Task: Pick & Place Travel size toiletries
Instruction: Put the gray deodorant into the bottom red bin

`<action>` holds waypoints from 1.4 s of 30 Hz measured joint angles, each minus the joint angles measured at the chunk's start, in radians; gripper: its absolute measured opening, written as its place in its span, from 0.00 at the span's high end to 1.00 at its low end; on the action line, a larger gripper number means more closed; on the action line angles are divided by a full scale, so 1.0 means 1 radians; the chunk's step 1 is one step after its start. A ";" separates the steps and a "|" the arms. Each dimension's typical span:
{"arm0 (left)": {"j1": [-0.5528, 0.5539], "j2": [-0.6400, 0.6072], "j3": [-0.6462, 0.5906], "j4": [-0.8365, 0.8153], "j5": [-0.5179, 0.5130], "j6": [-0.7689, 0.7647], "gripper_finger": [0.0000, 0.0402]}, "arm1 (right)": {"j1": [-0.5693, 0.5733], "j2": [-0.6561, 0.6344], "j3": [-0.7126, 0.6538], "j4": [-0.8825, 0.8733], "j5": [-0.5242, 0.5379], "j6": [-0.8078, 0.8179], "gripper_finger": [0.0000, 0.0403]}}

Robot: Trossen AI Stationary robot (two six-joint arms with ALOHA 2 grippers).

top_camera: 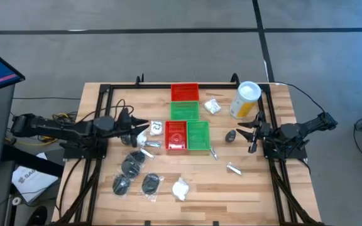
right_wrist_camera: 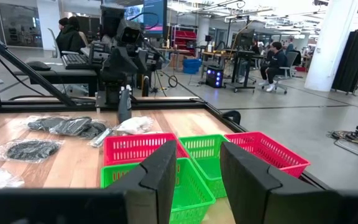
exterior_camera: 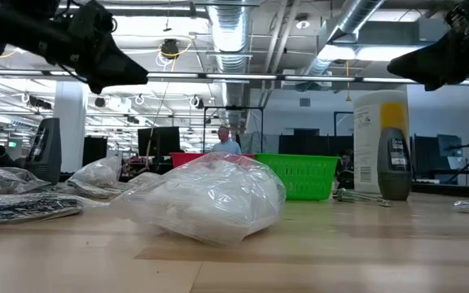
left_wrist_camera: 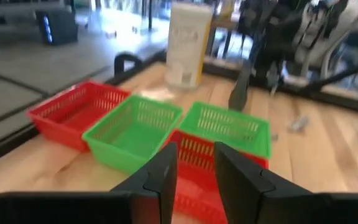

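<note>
two grippers are held above the table, empty, fingers parted by a narrow gap — the left gripper (top_camera: 144,130) just beside the red tray (top_camera: 176,135), the right gripper (top_camera: 249,134) near the yellow canister (top_camera: 244,100). bagged dark discs (top_camera: 132,165) and a white puffy packet (top_camera: 181,188) are spread over the near-left table (top_camera: 244,188) — another packet (top_camera: 212,106) lies beside the green tray (top_camera: 184,111).

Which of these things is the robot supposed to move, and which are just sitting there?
For the job:
- dark disc packets
- white puffy packet
- white packet beside the red tray
- small packet

Just sitting there:
- yellow canister
- red tray
- green tray
</note>
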 joint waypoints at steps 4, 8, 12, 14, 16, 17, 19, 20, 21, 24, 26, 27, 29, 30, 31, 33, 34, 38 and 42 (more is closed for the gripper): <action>0.036 -0.001 0.085 -0.213 0.075 0.000 0.75 | 0.000 0.000 0.000 0.000 0.000 0.000 0.71; 0.063 -0.001 0.152 -0.377 0.123 -0.006 0.74 | 0.000 0.000 0.000 0.000 0.000 0.000 0.71; 0.081 -0.001 0.209 -0.508 0.126 -0.026 0.69 | 0.000 0.000 0.000 0.000 0.000 0.000 0.71; 0.093 -0.001 0.243 -0.555 0.126 -0.027 0.65 | 0.000 0.000 0.000 0.000 0.000 0.000 0.71; 0.106 0.006 0.268 -0.598 0.146 -0.029 0.61 | 0.000 0.000 0.000 0.000 0.000 0.000 0.71; 0.112 0.009 0.278 -0.628 0.155 -0.033 0.59 | 0.000 0.000 0.000 0.000 0.000 0.000 0.71; 0.121 0.021 0.298 -0.692 0.166 -0.055 0.55 | 0.000 0.000 0.000 0.000 0.000 0.000 0.71; 0.124 0.026 0.305 -0.720 0.171 -0.064 0.53 | 0.000 0.000 0.000 0.000 0.000 0.000 0.71; 0.125 0.029 0.307 -0.750 0.172 -0.076 0.51 | 0.000 0.000 0.000 0.000 0.000 0.000 0.71; 0.123 0.045 0.307 -0.771 0.179 -0.083 0.45 | 0.000 0.000 0.000 -0.001 0.000 0.000 0.71; 0.121 0.053 0.308 -0.768 0.183 -0.083 0.42 | 0.000 0.000 0.000 -0.003 0.000 0.000 0.71; 0.121 0.059 0.308 -0.769 0.184 -0.083 0.40 | 0.000 0.000 0.000 -0.006 0.000 0.000 0.71; 0.121 0.069 0.308 -0.770 0.187 -0.083 0.38 | 0.000 0.000 0.000 -0.008 0.000 0.000 0.71; 0.121 0.071 0.308 -0.770 0.186 -0.083 0.37 | 0.000 0.000 0.000 -0.012 0.000 0.000 0.71; 0.121 0.077 0.308 -0.768 0.186 -0.083 0.37 | 0.000 0.000 0.000 -0.017 0.000 0.000 0.71; 0.121 0.088 0.308 -0.772 0.186 -0.092 0.36 | 0.000 0.000 0.000 -0.017 0.000 0.000 0.71; 0.122 0.095 0.308 -0.774 0.178 -0.106 0.35 | 0.000 0.000 0.000 -0.017 0.000 0.000 0.71; 0.128 0.126 0.308 -0.826 0.161 -0.192 0.36 | 0.000 0.000 0.000 -0.017 0.000 0.000 0.71; 0.128 0.157 0.308 -0.875 0.161 -0.260 0.36 | 0.000 0.000 0.000 -0.018 0.000 0.000 0.71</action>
